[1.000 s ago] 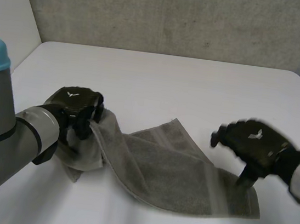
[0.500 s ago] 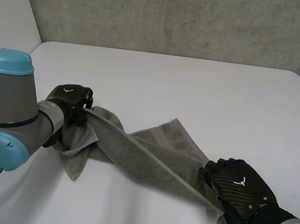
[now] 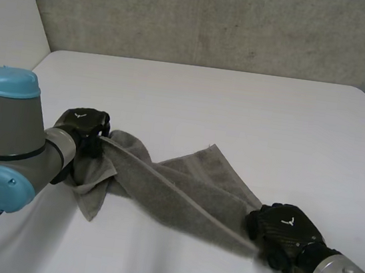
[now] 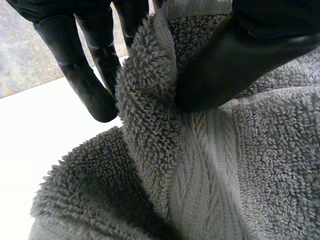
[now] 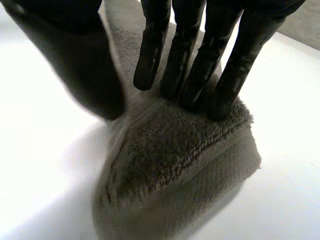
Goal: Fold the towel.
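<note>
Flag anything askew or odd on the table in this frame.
The grey terry towel is not flat: it lies as a twisted diagonal band between the left hand, pinching one bunched end, and the right hand, gripping the other, with a corner splayed on the far side. Nothing looks spilled or damaged.

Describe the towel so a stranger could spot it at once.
On the white table, look toward the near side. The towel is the grey terry cloth stretched from the left hand to the right hand, the only soft thing there.
</note>
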You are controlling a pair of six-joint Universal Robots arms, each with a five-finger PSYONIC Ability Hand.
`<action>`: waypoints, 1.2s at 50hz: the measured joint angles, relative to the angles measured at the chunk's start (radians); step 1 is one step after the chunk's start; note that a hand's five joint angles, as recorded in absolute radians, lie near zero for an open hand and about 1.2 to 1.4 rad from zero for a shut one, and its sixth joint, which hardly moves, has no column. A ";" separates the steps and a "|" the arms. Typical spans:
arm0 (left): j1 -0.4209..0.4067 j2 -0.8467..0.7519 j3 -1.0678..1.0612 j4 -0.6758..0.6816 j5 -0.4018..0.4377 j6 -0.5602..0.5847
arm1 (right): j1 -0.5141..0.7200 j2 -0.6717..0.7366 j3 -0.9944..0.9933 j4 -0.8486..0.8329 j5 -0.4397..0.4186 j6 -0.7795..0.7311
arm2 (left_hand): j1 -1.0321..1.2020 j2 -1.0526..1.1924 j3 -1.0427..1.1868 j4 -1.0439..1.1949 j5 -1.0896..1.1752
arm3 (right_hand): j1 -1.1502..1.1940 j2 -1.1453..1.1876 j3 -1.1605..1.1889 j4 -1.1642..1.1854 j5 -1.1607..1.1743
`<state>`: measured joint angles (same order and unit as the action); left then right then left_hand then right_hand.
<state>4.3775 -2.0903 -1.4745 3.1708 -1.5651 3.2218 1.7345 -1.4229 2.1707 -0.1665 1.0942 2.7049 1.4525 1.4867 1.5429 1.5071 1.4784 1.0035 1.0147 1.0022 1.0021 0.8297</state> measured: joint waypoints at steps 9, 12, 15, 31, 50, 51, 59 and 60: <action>0.015 0.070 -0.013 -0.003 -0.001 -0.003 | -0.010 -0.104 -0.134 0.030 0.042 0.039 | 0.000 0.000 0.000 0.000 0.000 | 0.337 0.308 0.337 0.336 0.337; 0.015 0.138 -0.016 -0.007 0.003 -0.007 | -0.012 -0.213 -0.227 0.088 0.043 0.074 | 0.000 0.000 0.000 0.000 0.000 | 0.337 0.308 0.337 0.336 0.337; 0.010 0.237 -0.015 -0.011 0.007 -0.011 | -0.014 -0.312 -0.346 0.165 0.032 0.116 | 0.000 0.000 0.001 0.000 0.000 | 0.337 0.308 0.337 0.336 0.337; -0.022 0.527 0.113 -0.235 0.137 -0.012 | -0.054 -0.276 -0.900 0.665 -0.055 0.002 | 0.000 0.000 0.001 0.000 0.000 | 0.338 0.308 0.337 0.336 0.337; 0.028 -0.052 0.464 -0.258 0.088 0.247 | 0.180 0.329 -1.207 0.494 0.312 -0.191 | 0.000 0.000 0.004 0.000 0.000 | 0.339 0.308 0.337 0.336 0.337; 0.027 -0.073 0.531 -0.248 0.068 0.263 | 0.184 0.345 -1.250 0.434 0.342 -0.179 | 0.000 0.001 0.004 0.000 0.000 | 0.339 0.308 0.337 0.336 0.337; 0.011 -0.075 0.852 -0.078 -0.025 0.289 | 0.198 0.272 -1.311 0.025 0.447 -0.050 | 0.000 0.010 0.005 0.000 0.000 | 0.339 0.309 0.336 0.336 0.337; 0.008 -0.058 0.859 -0.050 -0.029 0.288 | 0.199 0.243 -1.287 -0.008 0.448 -0.033 | 0.000 0.010 0.005 0.000 0.002 | 0.339 0.309 0.336 0.336 0.337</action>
<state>4.3856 -2.1480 -0.6159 3.1212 -1.5942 3.5098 1.9331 -1.1800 0.8840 -0.1749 1.5422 2.6716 1.4524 1.4963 1.5477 1.5072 1.4801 1.3426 1.3234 1.3384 1.3383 1.1667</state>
